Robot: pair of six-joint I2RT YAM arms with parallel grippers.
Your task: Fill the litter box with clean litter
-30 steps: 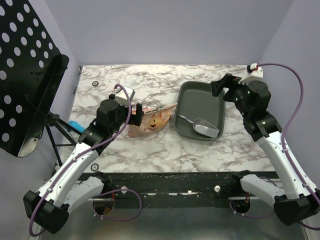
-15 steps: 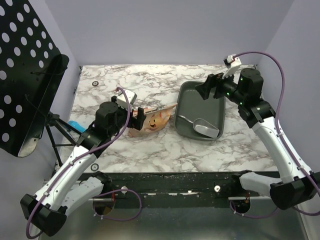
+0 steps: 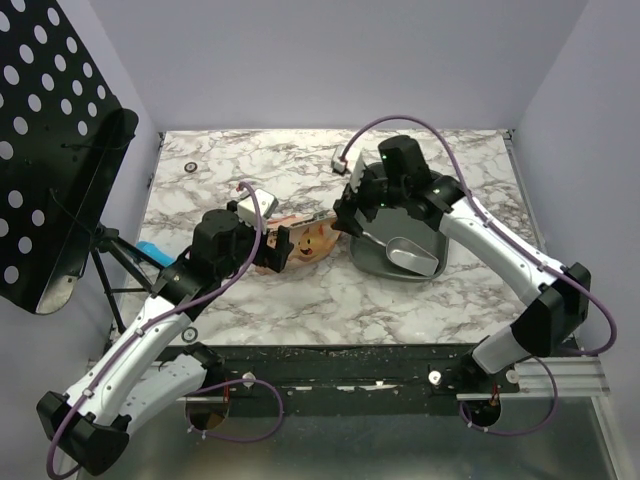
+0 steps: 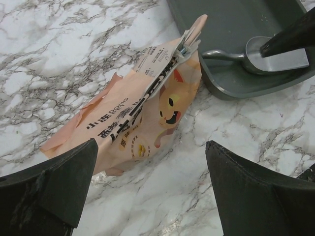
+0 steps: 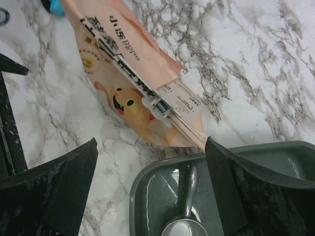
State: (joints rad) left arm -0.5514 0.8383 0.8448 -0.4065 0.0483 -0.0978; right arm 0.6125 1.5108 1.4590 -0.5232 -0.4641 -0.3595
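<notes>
My left end effector point(image 4: 152, 164) and right end effector point(image 5: 150, 167) gape wide over the orange-tan printed plastic bag point(image 4: 142, 118), likely soft and saggy, beside the dark grey rectangular plastic litter box point(image 4: 231, 24); I'd pinch its clipped edge point(image 4: 170, 66).

table point(image 3: 300, 300): white marble-patterned top with grey veins, filling the middle of my overhead view; a black strip point(image 3: 400, 357) runs along its near edge, low in the frame.
litter bag point(image 3: 305, 240): orange-tan printed plastic with a cartoon cat, lying on its side at the centre; a clip point(image 4: 184, 46) holds its folded mouth, toward the upper right near my right end effector.
litter box point(image 3: 372, 262): dark grey tray, rounded corners, right of centre, just beside the bag; the bag's clipped corner reaches its rim, contact I cannot tell.
ring point(image 3: 190, 167): small, dark, round, upper left of the top, well apart from the bag.
specks point(image 3: 300, 352): pale bits scattered along the black strip.
</notes>
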